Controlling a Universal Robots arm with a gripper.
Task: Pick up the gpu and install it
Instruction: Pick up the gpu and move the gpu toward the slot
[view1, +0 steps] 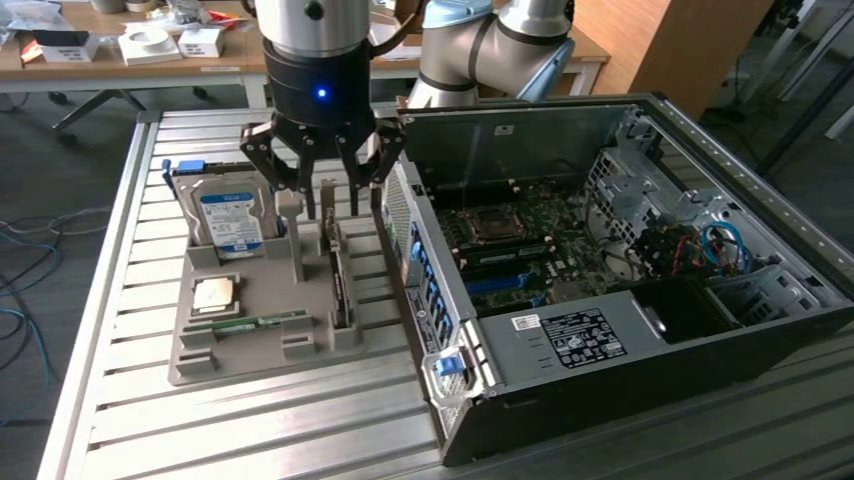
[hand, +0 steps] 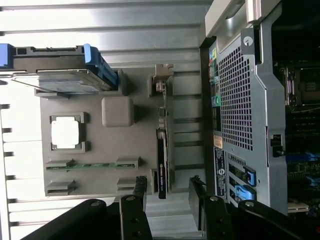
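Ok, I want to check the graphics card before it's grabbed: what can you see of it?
The graphics card stands on its long edge in a slot of the grey holder, beside the open computer case. It looks like a thin dark board with a silvery bracket at one end. Only the holder touches it; the open gripper hangs above, clear of it.
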